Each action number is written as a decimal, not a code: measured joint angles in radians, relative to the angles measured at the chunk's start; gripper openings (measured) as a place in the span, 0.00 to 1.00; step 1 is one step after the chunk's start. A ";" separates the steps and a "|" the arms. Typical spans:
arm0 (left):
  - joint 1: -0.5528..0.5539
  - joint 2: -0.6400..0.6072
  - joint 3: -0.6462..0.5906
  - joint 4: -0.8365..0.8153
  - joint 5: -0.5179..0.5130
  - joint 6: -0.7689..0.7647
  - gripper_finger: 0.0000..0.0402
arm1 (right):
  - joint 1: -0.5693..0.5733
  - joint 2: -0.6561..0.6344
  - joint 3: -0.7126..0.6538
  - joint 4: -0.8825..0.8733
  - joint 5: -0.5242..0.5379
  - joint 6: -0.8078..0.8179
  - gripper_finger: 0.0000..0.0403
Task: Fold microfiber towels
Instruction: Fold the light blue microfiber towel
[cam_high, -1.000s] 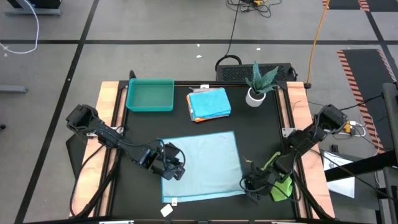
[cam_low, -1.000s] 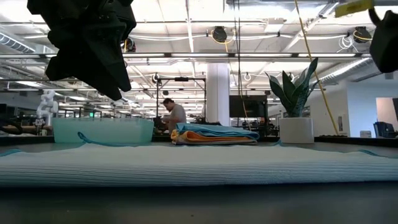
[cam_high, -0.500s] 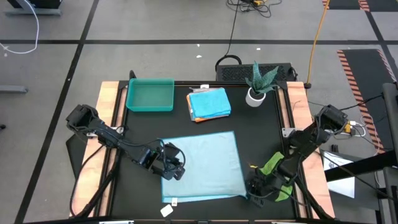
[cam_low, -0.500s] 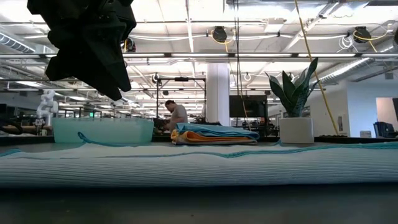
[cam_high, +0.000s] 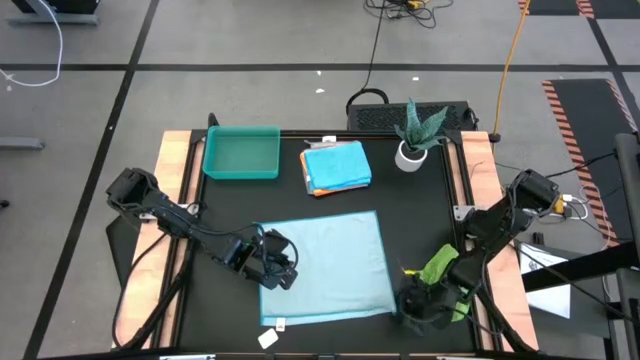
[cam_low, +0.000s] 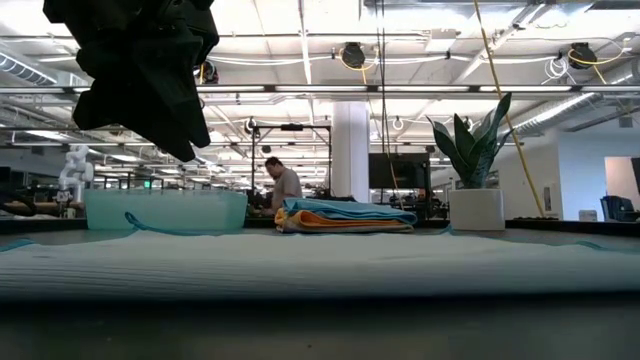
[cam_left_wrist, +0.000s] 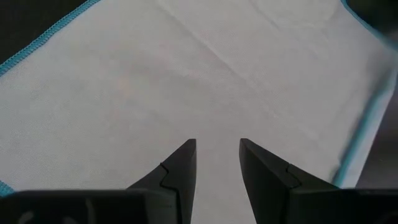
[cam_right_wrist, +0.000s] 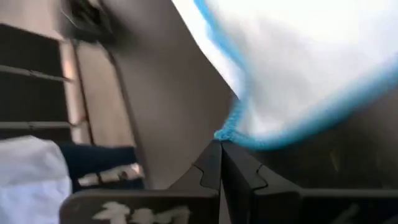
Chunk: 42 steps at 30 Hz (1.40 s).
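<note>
High view: pale blue towel (cam_high: 325, 267) is lying flat, well in front of the teal tray (cam_high: 241, 153). Left gripper (cam_high: 283, 273) is hovering over its left side; right gripper (cam_high: 408, 303) is sitting at its opposite near corner.

Left wrist view: fingers (cam_left_wrist: 177, 174) are standing slightly spread above the cloth, holding nothing.

Right wrist view: fingers (cam_right_wrist: 214, 165) are pressed together, pinching the towel's blue-stitched corner.

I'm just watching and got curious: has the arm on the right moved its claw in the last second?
Yes. The right gripper has shifted and risen a little, staying closed on the pale blue towel's near right corner. The potted plant stayed put.
</note>
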 joint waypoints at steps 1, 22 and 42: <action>0.000 0.000 0.000 0.000 0.000 0.000 0.30 | -0.020 -0.010 0.016 0.001 0.001 -0.028 0.00; 0.000 0.000 0.000 0.002 0.001 -0.001 0.30 | -0.262 0.053 0.093 -0.174 -0.160 -0.446 0.00; -0.001 0.000 0.000 0.008 0.022 0.020 0.30 | -0.183 0.135 0.092 0.079 -0.164 -0.300 0.00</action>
